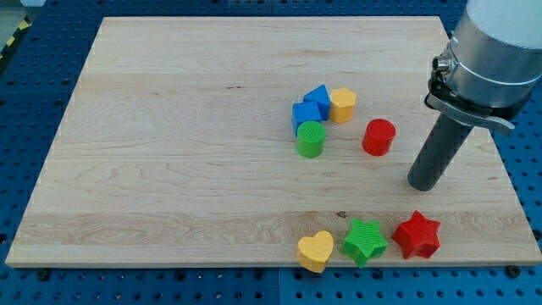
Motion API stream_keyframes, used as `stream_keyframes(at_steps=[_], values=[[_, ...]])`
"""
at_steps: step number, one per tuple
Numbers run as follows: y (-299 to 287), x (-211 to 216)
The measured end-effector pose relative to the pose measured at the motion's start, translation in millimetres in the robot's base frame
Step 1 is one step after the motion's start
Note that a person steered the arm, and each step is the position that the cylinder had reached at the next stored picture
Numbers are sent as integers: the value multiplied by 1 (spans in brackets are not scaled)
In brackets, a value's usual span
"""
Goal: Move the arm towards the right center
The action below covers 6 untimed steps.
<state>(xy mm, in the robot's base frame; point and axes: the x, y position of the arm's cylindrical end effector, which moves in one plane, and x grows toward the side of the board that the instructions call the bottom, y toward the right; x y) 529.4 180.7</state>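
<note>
My tip point(423, 184) rests on the wooden board point(169, 152) at the view's right, a little below and to the right of the red cylinder point(378, 137). The rod rises up-right to the arm's grey body at the view's top right. Left of the red cylinder is a cluster: a yellow hexagonal block point(342, 105), two blue blocks point(318, 98) point(304, 114) and a green cylinder point(311, 139). Along the board's bottom edge lie a yellow heart point(316, 251), a green star point(365, 241) and a red star point(417, 235), the last one just below my tip.
The board lies on a blue perforated table point(34, 76). Its right edge runs close to my tip, about a hundred pixels to the right.
</note>
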Motion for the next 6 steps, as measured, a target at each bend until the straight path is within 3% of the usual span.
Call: stream_keyframes(at_steps=[6], values=[[31,0]])
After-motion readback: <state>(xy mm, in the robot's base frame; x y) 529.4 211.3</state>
